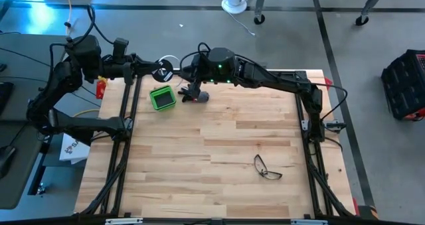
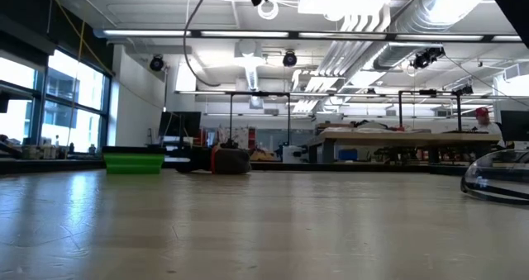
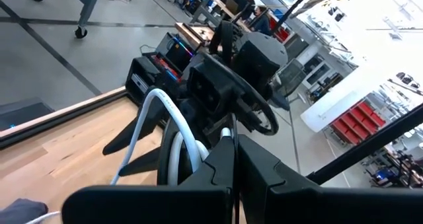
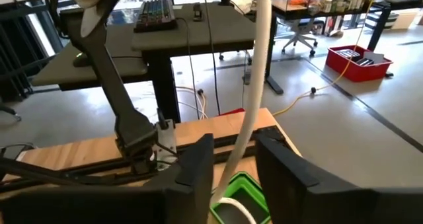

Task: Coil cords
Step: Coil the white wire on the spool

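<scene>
Left gripper (image 1: 154, 70) clamped on the thin white cord (image 3: 173, 121); right gripper (image 4: 232, 159) straddles it, grip unclear. We judge mid-coil; next wrap needs steady tension.

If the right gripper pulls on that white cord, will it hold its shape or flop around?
Probably floppy: the white cord runs in a long soft curve between the right gripper fingers, and near the left gripper it bends into loops. It looks thin and light, so it should follow a pull easily. Its smooth surface may let it slide through a loose grip.
</scene>
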You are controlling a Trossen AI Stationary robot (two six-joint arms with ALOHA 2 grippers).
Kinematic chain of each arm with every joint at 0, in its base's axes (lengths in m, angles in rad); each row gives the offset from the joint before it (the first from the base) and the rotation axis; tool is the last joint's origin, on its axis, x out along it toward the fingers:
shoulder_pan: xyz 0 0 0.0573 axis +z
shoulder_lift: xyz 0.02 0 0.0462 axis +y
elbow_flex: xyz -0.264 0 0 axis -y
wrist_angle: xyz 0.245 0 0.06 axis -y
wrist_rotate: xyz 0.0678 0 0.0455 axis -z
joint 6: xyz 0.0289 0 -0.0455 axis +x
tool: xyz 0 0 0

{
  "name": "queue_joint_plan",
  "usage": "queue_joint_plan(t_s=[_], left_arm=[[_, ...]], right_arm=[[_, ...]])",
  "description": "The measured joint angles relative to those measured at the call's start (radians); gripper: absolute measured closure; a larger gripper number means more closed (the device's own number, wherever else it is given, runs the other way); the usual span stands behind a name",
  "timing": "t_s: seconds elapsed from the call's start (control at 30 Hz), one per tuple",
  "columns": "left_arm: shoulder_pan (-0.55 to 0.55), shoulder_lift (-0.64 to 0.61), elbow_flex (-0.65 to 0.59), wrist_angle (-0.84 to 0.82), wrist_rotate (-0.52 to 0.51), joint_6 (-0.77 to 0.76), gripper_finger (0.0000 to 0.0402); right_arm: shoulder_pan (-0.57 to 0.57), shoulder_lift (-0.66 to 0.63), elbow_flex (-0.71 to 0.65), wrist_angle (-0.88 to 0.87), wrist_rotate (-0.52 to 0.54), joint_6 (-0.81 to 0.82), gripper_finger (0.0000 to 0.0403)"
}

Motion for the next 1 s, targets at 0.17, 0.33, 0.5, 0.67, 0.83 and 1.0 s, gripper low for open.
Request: queue_joint_plan(t_s=[0.17,0.33,0.5,0.67,0.83,1.0], left_arm=[[0.0,0.004,0.0,-0.005,0.014,0.001,0.0401],[0.0,0.004,0.0,-0.031,0.019,0.009,0.0402],[0.0,0.014,0.0,-0.1,0.016,0.029,0.0402],[0.0,0.02,0.0,-0.157,-0.031,0.07,0.0402],[0.001,0.02,0.0,-0.171,-0.056,0.074,0.0401],[0.001,0.019,0.0,-0.11,-0.075,0.071,0.0402]], right_arm=[[0.006,-0.002,0.0,-0.013,0.007,-0.009,0.0383],[0.02,-0.034,0.0,-0.064,0.054,-0.065,0.0396],[0.027,-0.062,0.0,-0.092,0.083,-0.088,0.0399],[0.028,-0.091,0.0,-0.123,0.088,-0.093,0.04],[0.028,-0.11,0.0,-0.177,0.094,-0.096,0.0401],[0.028,-0.117,0.0,-0.22,0.094,-0.093,0.0402]])
